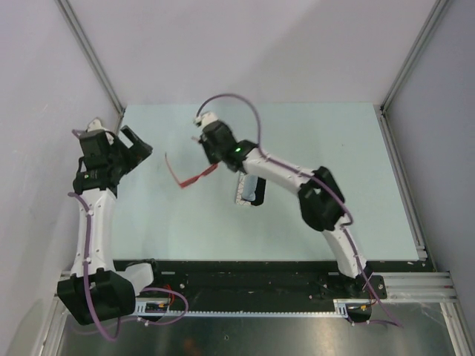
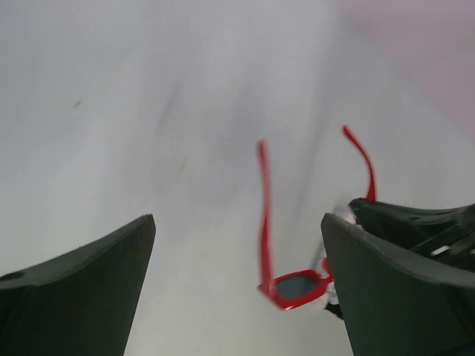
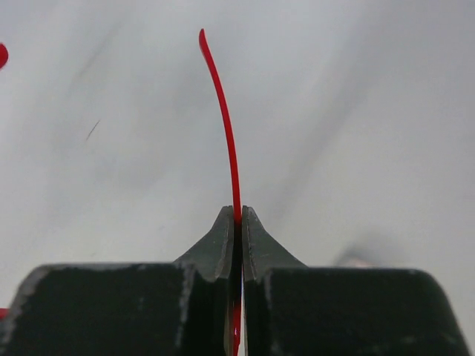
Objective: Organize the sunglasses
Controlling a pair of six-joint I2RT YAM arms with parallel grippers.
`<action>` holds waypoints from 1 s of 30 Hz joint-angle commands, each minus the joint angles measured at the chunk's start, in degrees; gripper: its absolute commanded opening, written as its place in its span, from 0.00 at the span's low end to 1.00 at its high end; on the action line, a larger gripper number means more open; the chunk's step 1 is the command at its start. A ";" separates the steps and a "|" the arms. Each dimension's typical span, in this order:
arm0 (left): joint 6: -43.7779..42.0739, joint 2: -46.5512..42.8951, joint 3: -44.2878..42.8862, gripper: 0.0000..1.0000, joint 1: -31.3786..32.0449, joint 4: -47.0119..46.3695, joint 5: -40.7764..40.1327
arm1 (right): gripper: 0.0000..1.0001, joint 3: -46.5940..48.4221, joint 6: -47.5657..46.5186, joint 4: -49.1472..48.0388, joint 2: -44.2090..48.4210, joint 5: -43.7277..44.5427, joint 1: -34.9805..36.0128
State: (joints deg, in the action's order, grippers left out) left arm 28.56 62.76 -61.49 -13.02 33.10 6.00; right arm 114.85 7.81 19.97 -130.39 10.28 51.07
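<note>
The red sunglasses (image 1: 194,178) are held above the table near its middle, with both temple arms unfolded. My right gripper (image 1: 211,162) is shut on one temple arm; in the right wrist view the thin red arm (image 3: 226,133) runs up out of the closed fingertips (image 3: 239,216). My left gripper (image 1: 136,146) is open and empty, to the left of the sunglasses. In the left wrist view the sunglasses (image 2: 297,288) hang between and beyond its two fingers (image 2: 82,285), close to the right one, with one dark lens showing.
A white patterned case (image 1: 247,190) lies on the pale table (image 1: 334,148) under my right forearm, partly hidden. Grey walls and metal rails (image 1: 89,52) enclose the table at the back and sides. A light blue cloth shows in the case.
</note>
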 commanded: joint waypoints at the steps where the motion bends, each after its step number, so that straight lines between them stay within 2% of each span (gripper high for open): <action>1: -1.75 -2.11 -8.18 1.00 -0.43 -1.72 14.29 | 0.00 -5.85 -8.93 -9.50 13.47 5.44 -3.52; 6: -2.28 -3.26 -12.59 1.00 -0.43 -2.42 23.16 | 0.00 -14.46 -13.43 -16.97 22.00 6.77 -5.71; 7: -2.89 -3.43 -13.29 1.00 -0.34 -2.78 28.75 | 0.00 -16.91 -13.87 -17.85 23.85 5.81 -6.67; 9: -4.99 -3.96 -14.26 1.00 0.88 -4.00 34.67 | 0.00 -19.30 -14.67 -19.44 29.03 1.08 -8.00; 12: -9.46 -4.58 -15.85 1.00 6.58 -4.36 40.56 | 0.00 -22.03 -15.46 -22.16 35.19 -7.71 -10.63; 13: -10.09 -4.67 -16.28 1.00 9.47 -4.62 44.24 | 0.00 -22.99 -15.72 -21.99 36.51 -12.17 -11.16; 17: -11.06 -4.14 -15.94 1.00 14.58 -9.36 54.26 | 0.00 -26.24 -15.55 -24.61 43.71 -21.07 -14.05; 20: -11.50 -3.97 -16.46 1.00 15.39 -12.00 59.63 | 0.00 -27.83 -13.09 -26.91 48.20 -28.02 -16.43; 23: -11.59 -2.74 -18.04 1.00 16.09 -12.62 63.68 | 0.00 -27.84 -10.81 -27.44 51.28 -33.21 -17.58; 26: -11.86 -2.12 -19.45 1.00 18.98 -14.46 63.61 | 0.00 -27.84 -10.01 -27.26 53.65 -36.47 -18.11; 30: -12.55 -2.03 -22.79 1.00 26.70 -16.93 65.63 | 0.00 -28.36 -8.43 -27.87 55.24 -35.51 -18.46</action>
State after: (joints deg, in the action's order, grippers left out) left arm 18.41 61.23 -79.75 7.86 21.32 65.95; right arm 87.09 -3.18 -5.21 -76.58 -22.13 32.97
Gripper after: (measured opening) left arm 0.996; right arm 0.025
